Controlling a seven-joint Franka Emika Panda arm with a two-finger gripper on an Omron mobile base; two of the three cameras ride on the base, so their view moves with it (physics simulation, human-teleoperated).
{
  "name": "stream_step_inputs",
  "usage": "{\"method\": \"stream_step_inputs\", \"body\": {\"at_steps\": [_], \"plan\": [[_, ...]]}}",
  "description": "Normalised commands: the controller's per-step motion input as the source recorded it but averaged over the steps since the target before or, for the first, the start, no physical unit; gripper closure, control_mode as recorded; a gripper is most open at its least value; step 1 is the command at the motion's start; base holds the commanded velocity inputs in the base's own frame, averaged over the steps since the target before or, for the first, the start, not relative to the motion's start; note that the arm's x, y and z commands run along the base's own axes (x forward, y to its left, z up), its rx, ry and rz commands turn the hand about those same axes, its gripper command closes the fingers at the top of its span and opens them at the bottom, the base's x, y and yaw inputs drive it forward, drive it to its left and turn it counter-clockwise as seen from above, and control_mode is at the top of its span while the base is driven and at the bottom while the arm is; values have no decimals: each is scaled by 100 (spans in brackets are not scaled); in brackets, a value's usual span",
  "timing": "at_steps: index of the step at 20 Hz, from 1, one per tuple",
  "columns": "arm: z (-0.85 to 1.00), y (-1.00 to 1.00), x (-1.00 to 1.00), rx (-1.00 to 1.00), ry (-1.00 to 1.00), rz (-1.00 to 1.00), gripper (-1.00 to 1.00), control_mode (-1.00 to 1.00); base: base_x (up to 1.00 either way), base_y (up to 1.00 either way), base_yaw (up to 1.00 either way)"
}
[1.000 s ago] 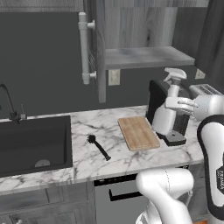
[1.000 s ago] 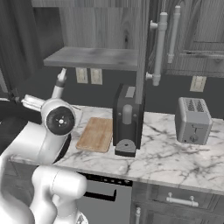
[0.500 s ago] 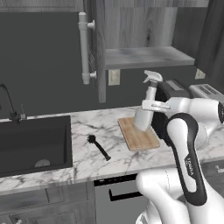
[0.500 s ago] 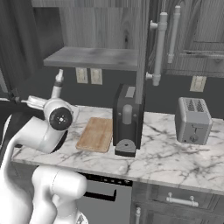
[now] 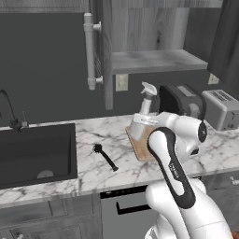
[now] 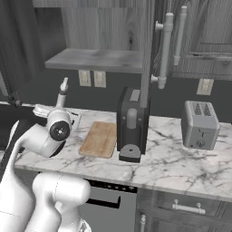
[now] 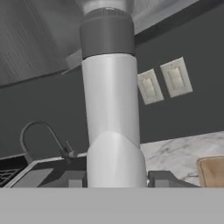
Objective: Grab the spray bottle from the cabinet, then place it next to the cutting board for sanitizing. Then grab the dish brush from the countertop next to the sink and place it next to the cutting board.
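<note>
spray bottle (image 5: 141, 122) is being held upright, clamped in gripper (image 7: 116, 178) | above countertop, left of cutting board | no writing is being made out

veined marble countertop (image 5: 93, 175), wooden cutting board (image 6: 99, 139)

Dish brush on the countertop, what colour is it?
The dish brush is all black, head and handle; the left base view shows it best.
</note>
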Motion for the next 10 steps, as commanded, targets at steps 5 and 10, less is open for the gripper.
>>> {"method": "stream_step_inputs", "body": {"at_steps": [5, 10], "plan": [[-46, 3, 66, 0, 0, -1, 100, -100, 0, 0, 0], [-25, 10, 48, 0, 0, -1, 100, -100, 0, 0, 0]]}}
